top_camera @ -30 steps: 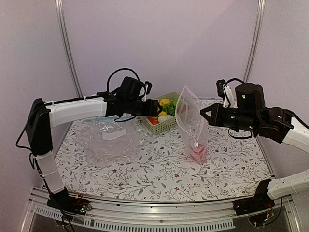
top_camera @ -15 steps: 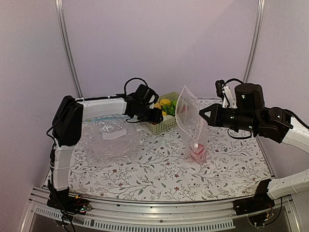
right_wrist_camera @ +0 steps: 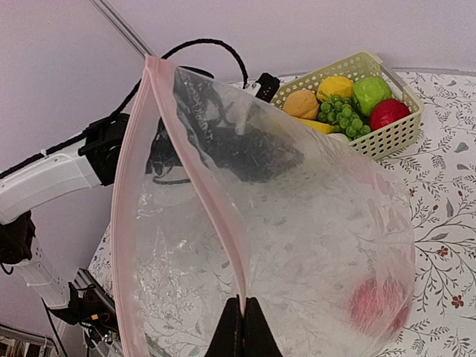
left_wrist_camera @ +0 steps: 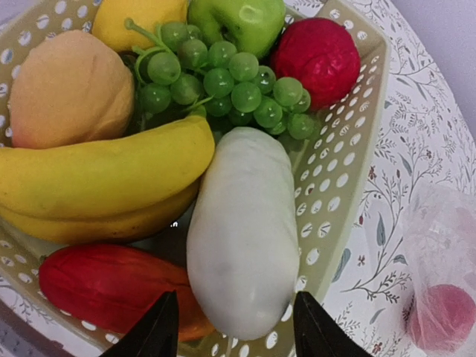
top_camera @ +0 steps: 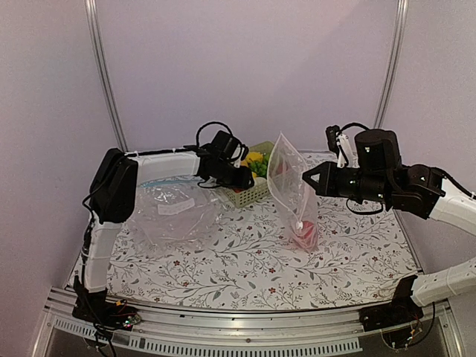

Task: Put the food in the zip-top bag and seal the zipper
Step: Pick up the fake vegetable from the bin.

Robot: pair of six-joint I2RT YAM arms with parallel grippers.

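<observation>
Basket (left_wrist_camera: 349,186), far side of the table (top_camera: 245,260) — holds banana (left_wrist_camera: 97,182), grapes (left_wrist_camera: 223,82), peach (left_wrist_camera: 71,89), lemon (left_wrist_camera: 137,18), green fruit (left_wrist_camera: 245,22), red apple (left_wrist_camera: 323,52) and white oblong piece (left_wrist_camera: 242,230).
Left gripper (left_wrist_camera: 236,327): jaws apart, one finger either side of the white oblong piece's near end; contact cannot be told.
Right gripper (right_wrist_camera: 242,327): clenched on the zipper (right_wrist_camera: 186,156) of the zip-top bag (right_wrist_camera: 312,223), which hangs upright, mouth open, right of the basket — one red fruit (right_wrist_camera: 375,301) inside.
</observation>
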